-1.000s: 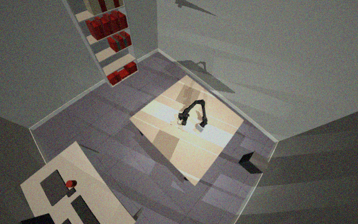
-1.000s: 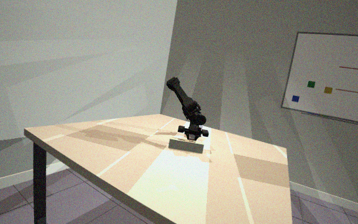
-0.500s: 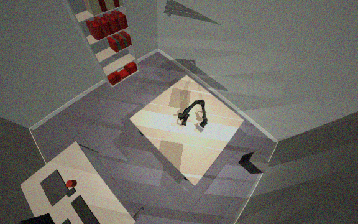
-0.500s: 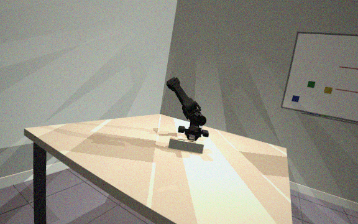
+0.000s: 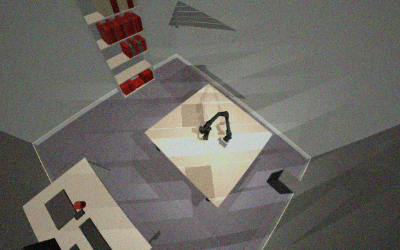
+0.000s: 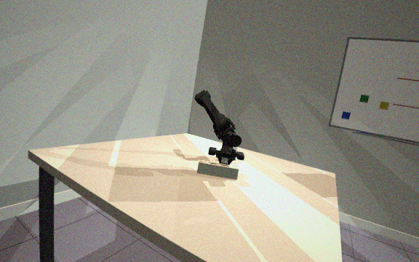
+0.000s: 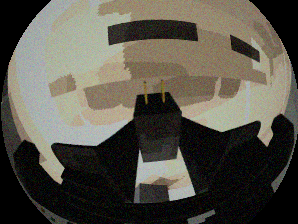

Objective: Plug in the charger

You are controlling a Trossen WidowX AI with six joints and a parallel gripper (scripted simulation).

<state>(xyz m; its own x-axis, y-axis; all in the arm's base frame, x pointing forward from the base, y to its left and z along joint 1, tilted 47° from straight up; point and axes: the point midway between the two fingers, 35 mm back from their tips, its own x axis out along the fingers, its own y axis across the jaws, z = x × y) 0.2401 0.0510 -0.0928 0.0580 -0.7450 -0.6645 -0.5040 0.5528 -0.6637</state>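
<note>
The grey power strip [image 5: 223, 142] [image 6: 217, 170] stands on the table. In the wrist view, its left outlet [image 7: 152, 32] is a wide dark rectangle and its right outlet [image 7: 245, 48] is a smaller one. My gripper [image 6: 225, 161] [image 7: 155, 119] is shut on the dark charger [image 7: 157, 142], low over the strip. Its two gold prongs [image 7: 154, 92] point away from the wrist camera, toward the left outlet. Both prongs show, outside the outlet and seemingly in line with it sideways. The exact gap from the prong tips to the outlet cannot be told.
The wooden table [image 5: 186, 146] [image 6: 158, 218] carries the arm and the strip, with bright light bands and shadows across it. A second desk [image 5: 106, 205] with a red cylinder [image 5: 79, 205] and a shelf [image 5: 96, 17] with red items stand far away. A whiteboard [image 6: 377, 65] hangs on the wall.
</note>
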